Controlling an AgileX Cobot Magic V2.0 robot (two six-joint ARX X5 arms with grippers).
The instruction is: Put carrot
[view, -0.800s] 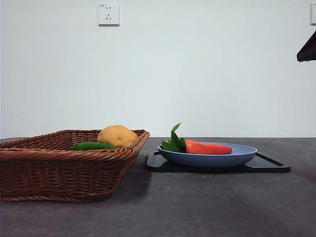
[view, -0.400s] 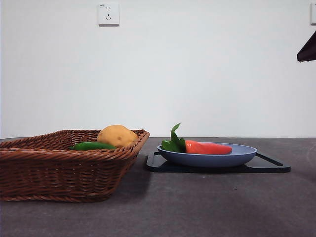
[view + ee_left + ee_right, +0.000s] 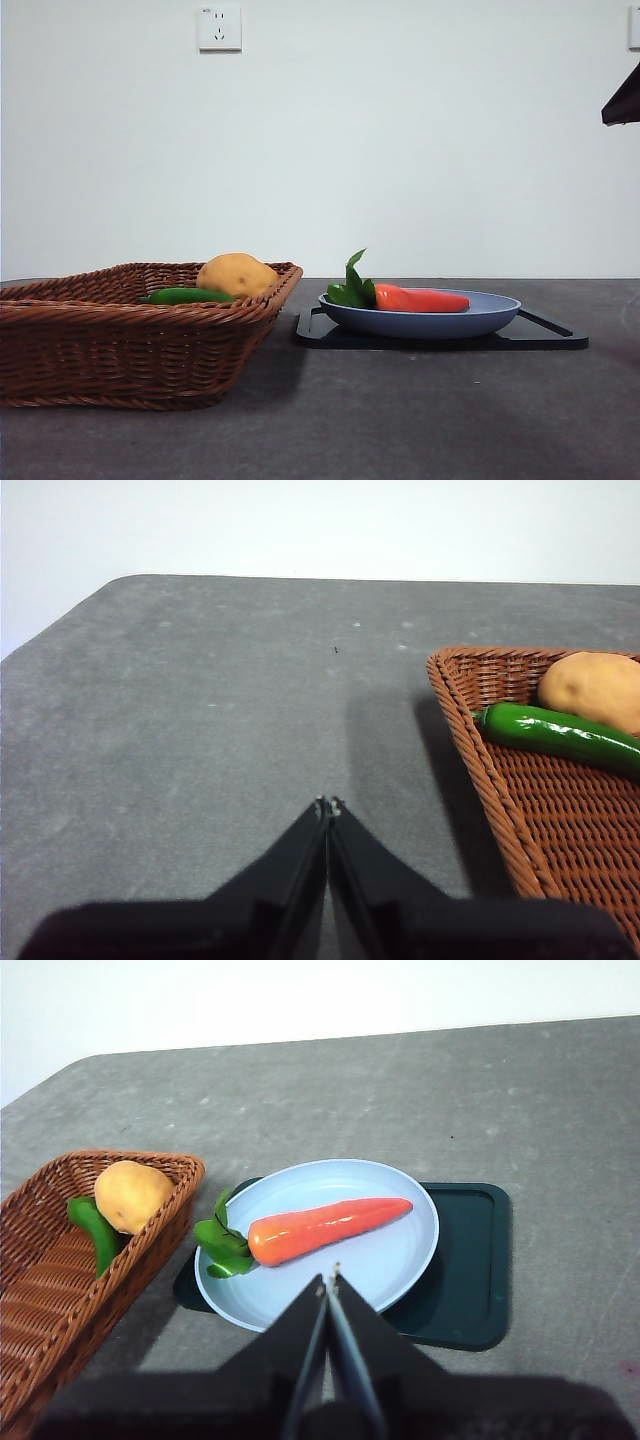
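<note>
The orange-red carrot [image 3: 422,299] with green leaves [image 3: 352,286] lies on a blue plate [image 3: 480,318], leaves toward the basket. It also shows in the right wrist view [image 3: 325,1227], lying across the plate [image 3: 400,1260]. My right gripper [image 3: 328,1278] is shut and empty, raised high to the right of the plate. My left gripper [image 3: 326,805] is shut and empty above bare table beside the basket [image 3: 520,810]. In the front view only a black tip [image 3: 622,100] shows at the top right corner.
The plate rests on a dark green tray [image 3: 550,335], which the right wrist view also shows [image 3: 475,1260]. A brown wicker basket [image 3: 120,330] at the left holds a yellow-brown potato [image 3: 236,275] and a dark green vegetable [image 3: 188,296].
</note>
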